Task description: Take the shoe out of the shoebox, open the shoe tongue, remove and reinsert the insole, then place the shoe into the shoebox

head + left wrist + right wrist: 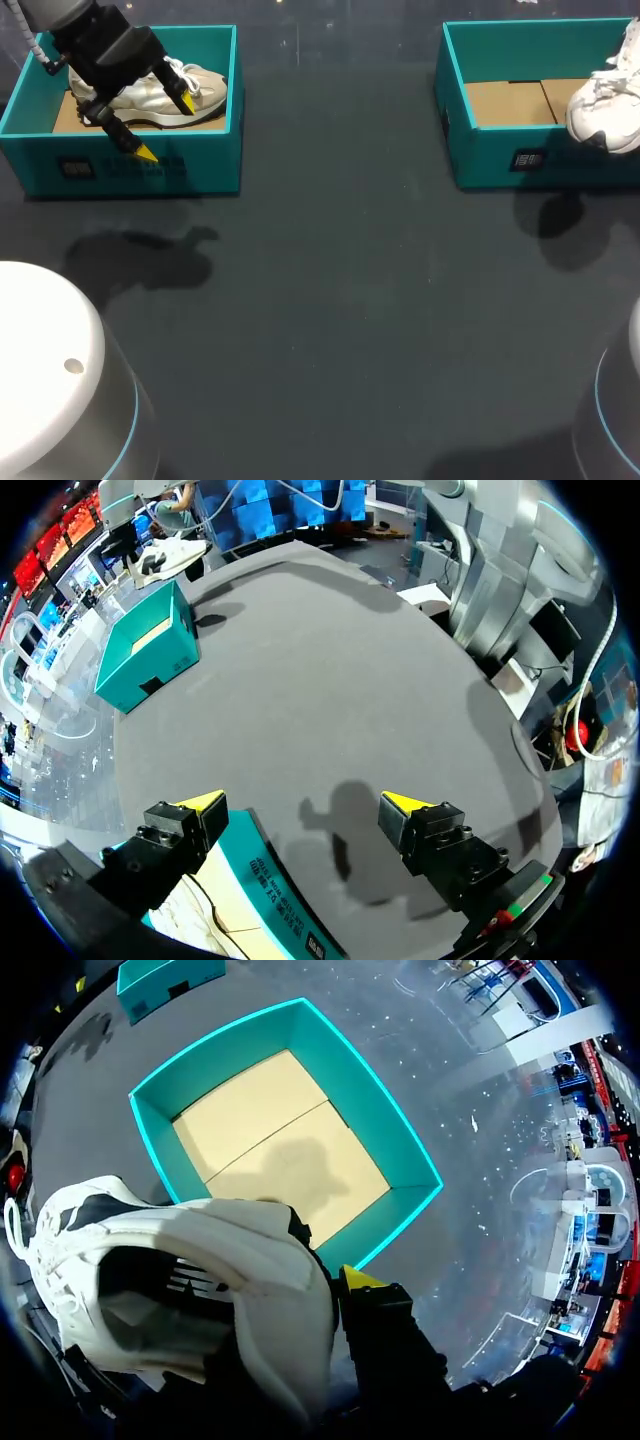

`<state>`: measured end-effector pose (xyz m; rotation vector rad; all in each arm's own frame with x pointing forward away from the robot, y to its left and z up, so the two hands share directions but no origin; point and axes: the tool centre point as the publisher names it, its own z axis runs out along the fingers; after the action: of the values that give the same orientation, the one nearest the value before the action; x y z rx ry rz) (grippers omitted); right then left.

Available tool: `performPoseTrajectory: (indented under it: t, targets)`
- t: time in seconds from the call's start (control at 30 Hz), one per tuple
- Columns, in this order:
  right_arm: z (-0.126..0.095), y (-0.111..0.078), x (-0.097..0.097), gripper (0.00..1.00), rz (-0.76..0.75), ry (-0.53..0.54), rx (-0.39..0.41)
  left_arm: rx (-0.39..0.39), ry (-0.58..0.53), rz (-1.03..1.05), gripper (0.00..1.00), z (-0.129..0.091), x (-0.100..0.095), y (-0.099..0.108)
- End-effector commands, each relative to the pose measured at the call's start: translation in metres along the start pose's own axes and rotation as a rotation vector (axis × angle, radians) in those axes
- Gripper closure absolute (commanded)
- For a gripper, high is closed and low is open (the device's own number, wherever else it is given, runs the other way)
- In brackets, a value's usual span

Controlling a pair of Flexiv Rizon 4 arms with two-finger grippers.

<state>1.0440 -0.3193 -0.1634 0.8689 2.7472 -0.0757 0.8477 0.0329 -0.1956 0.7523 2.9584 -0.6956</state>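
A beige shoe [160, 92] lies in the left teal shoebox [140, 165]. My left gripper [167, 128] hangs open above that box's front wall, one yellow tip over the shoe and one over the wall. In the left wrist view the gripper [302, 802] spans the box's edge [262, 865], and nothing is between its fingers. A white shoe [607, 105] hangs over the right teal shoebox [500, 150]. My right gripper [325, 1275] is shut on the white shoe's [190, 1260] heel collar; one yellow fingertip [360, 1280] shows and the other is hidden inside the shoe. Below it, the box's cardboard floor [270, 1150] is bare.
A broad dark tabletop [350, 300] spreads between the two boxes and toward the front. My arms' grey bases [50, 380] stand at the front corners. The far box [150, 645] shows across the table in the left wrist view.
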Motion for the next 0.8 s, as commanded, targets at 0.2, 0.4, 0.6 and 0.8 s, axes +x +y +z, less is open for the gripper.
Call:
performPoseTrajectory:
  t: [0.2, 0.4, 0.6, 0.8]
  targets:
    - [0.000, -0.008, -0.012, 1.00, 0.265, -0.002, -0.009, -0.003, 0.000, 0.000, 0.00, 0.000, 0.000, 0.000]
    - [-0.004, -0.026, -0.012, 1.00, 0.576, -0.056, 0.004, -0.003, 0.000, 0.000, 0.00, 0.000, 0.000, 0.000]
    - [-0.004, -0.032, -0.004, 1.00, 0.783, -0.063, 0.060, -0.003, 0.000, 0.000, 0.00, 0.000, 0.000, 0.000]
    - [-0.004, -0.032, -0.004, 1.00, 0.783, -0.063, 0.060, -0.003, 0.000, 0.000, 0.00, 0.000, 0.000, 0.000]
